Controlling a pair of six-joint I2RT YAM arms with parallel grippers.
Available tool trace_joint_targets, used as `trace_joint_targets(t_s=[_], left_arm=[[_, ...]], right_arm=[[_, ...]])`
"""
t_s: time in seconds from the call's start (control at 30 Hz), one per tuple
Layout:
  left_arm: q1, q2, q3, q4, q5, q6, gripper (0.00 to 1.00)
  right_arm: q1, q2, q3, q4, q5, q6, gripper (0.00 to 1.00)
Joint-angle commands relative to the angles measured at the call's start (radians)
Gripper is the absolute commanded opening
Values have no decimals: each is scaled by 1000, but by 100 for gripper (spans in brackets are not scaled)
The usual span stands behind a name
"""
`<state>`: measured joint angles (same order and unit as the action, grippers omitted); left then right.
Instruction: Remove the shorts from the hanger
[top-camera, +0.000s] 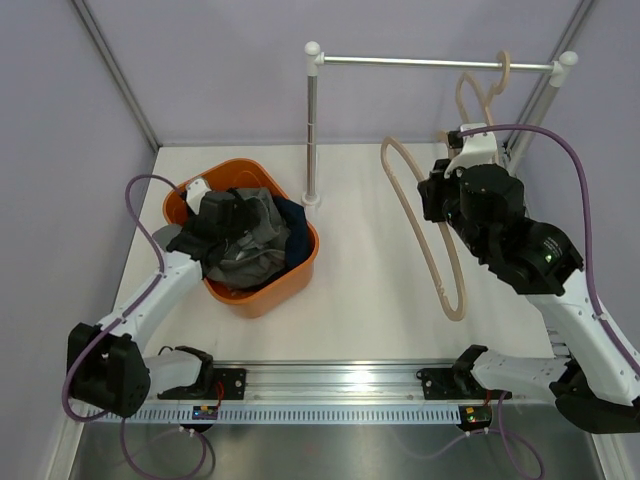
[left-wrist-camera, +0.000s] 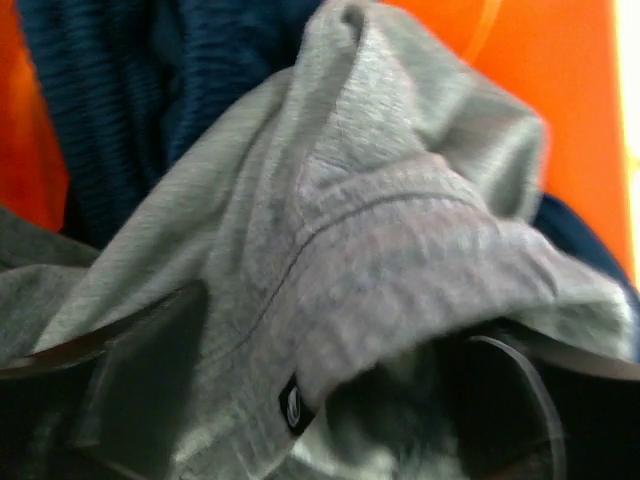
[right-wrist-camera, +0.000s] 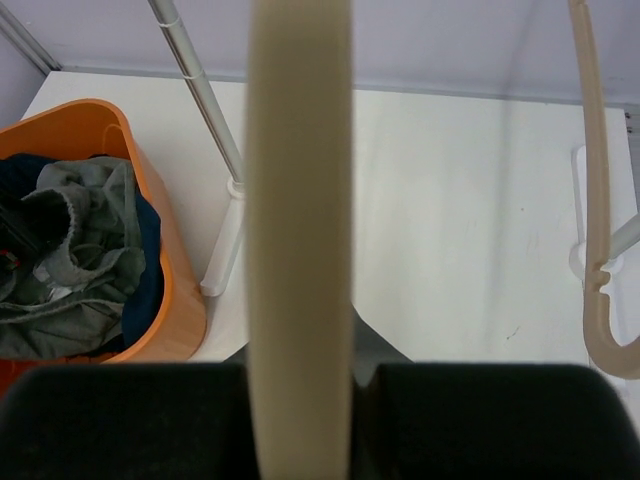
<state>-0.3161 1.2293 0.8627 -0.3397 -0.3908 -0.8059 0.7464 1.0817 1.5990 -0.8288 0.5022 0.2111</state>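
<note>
— Step in hand?
— Seemingly releasing grey shorts into orange tub, atop navy shorts, with left gripper jaws spread wide. Right gripper clamped on bare hanger.
— Next?
— Probably lift left clear without snagging cloth.

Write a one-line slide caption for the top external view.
Both shorts lie in the orange tub under the left tool; the right tool grips a bare hanger.

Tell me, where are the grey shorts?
In the top view, the grey shorts lie in the orange tub on the table's left side, on top of the navy shorts.
</note>
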Motion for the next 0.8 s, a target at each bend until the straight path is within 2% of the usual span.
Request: trace_joint_targets(t_s=[0.0, 0.2, 0.37, 0.53, 0.6, 0.77], left_arm=[[0, -97, 93, 27, 38, 10, 99], [2, -238, 222, -70, 104, 151, 99], [2, -286, 323, -122, 286, 292, 99], [2, -353, 314, -173, 436, 355, 99], [2, -381, 291, -188, 455, 370, 99], [2, -481, 236, -213, 489, 445, 99]], right_arm=[[11, 4, -11, 72, -51, -64, 0], [10, -22, -86, 178, -165, -174, 0], [-5, -2, -96, 243, -206, -245, 0], [-93, 24, -86, 293, -341, -248, 0], [-177, 61, -47, 286, -387, -225, 0], [-239, 188, 132, 243, -346, -222, 0]])
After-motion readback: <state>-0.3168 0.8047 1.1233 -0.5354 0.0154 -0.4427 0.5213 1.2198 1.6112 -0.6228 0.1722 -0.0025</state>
